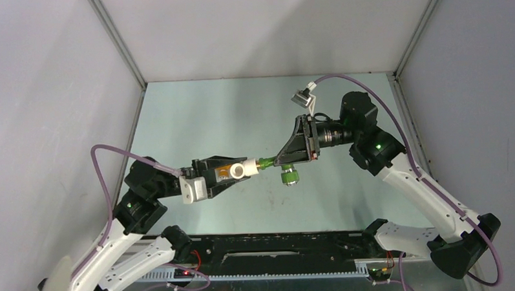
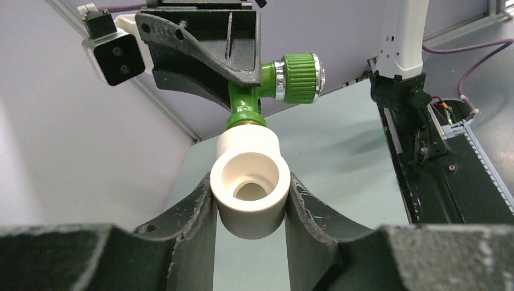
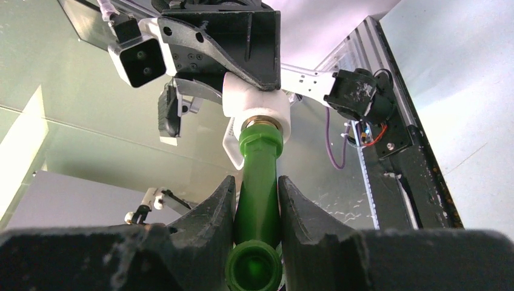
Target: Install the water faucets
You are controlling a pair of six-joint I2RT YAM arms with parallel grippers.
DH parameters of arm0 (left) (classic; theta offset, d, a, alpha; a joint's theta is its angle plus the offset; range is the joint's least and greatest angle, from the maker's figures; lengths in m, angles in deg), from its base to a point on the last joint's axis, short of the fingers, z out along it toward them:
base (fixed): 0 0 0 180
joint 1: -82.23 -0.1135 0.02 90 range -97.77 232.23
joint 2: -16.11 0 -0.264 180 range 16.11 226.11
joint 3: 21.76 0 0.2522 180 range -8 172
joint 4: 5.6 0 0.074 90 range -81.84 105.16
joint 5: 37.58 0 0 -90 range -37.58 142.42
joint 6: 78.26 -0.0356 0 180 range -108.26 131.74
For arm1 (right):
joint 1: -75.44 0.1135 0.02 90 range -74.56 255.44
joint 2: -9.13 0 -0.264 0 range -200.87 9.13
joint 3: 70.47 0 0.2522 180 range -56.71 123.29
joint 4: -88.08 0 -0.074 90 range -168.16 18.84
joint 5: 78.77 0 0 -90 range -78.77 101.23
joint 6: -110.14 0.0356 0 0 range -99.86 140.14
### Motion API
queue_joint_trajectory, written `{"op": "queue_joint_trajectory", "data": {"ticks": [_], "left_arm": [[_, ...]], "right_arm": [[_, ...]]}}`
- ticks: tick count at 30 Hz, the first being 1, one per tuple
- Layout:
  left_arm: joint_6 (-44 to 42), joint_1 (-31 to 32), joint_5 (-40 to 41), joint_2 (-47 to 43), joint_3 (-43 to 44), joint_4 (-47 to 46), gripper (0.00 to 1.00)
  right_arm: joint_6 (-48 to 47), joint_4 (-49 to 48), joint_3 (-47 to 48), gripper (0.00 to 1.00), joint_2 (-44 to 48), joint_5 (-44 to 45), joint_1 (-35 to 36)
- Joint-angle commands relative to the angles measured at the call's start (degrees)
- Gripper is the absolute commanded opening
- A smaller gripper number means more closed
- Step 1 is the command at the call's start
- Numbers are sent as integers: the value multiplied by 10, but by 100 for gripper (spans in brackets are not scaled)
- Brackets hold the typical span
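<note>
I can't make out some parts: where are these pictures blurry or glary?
Left wrist view: the left claw is dark and blurred near the lens, the white fitting sharp. Right wrist view: the green faucet goes soft at its near end; the table glares at left. Top view: evenly lit.

The green faucet (image 3: 257, 200) looks like glossy, smooth plastic, with a shiny metal-looking ring (image 2: 277, 79) beside its ribbed knob (image 2: 301, 77); the white fitting (image 2: 251, 182) is matt, smooth plastic; the black fingers (image 2: 193, 224) are matt, grainy and scuffed; the pale surface (image 1: 209, 121) is smooth with a faint sheen.
</note>
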Motion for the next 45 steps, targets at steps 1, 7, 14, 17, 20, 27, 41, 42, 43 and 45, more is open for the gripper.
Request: {"op": "queue_joint_trajectory", "data": {"ticks": [1, 7, 14, 17, 20, 27, 41, 42, 43, 45], "left_arm": [[48, 5, -15, -6, -14, -87, 0], [67, 5, -15, -10, -26, -124, 0], [62, 6, -15, -19, -23, -119, 0], [60, 6, -23, -18, -21, -118, 0], [39, 6, -35, -9, -5, -85, 0], [-15, 6, -47, 19, 38, -11, 0], [2, 6, -48, 45, 58, 10, 0], [7, 6, -49, 48, 60, 8, 0], [9, 6, -52, 50, 59, 7, 0], [20, 6, -54, 52, 54, -7, 0]], "right_arm": [[11, -30, 6, 0, 1, 3, -1], [12, -47, 6, 0, 0, -12, -1], [-1, -33, 7, 0, 1, -27, -7], [-2, -32, 7, 0, 1, -28, -7], [-2, -30, 7, 0, 0, -29, -8], [-17, -7, 7, 0, 0, -17, -9], [-82, 29, 7, 0, 6, 37, -2], [-93, 36, 7, 0, 8, 42, 0], [-103, 44, 7, 0, 9, 47, 2], [-123, 52, 7, 0, 11, 54, 7]]}}
